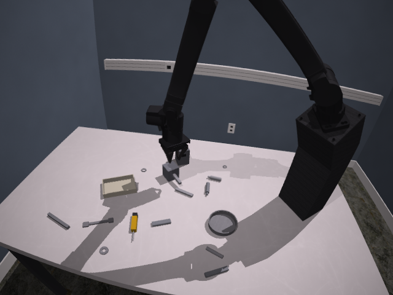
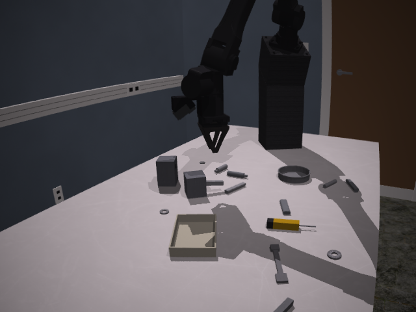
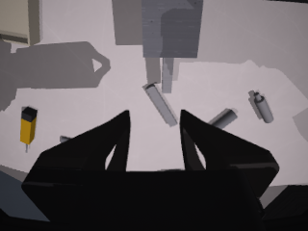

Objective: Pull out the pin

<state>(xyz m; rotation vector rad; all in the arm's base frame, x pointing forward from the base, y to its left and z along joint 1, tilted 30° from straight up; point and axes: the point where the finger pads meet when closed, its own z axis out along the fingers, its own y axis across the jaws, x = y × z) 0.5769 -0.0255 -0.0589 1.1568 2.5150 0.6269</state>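
Gripper part-open, empty, above table; top view hides gap, pin in block.

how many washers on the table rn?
3. One washer left of the beige tray; one beneath the hand, behind the blocks; one at the near right edge. Others may be hidden.
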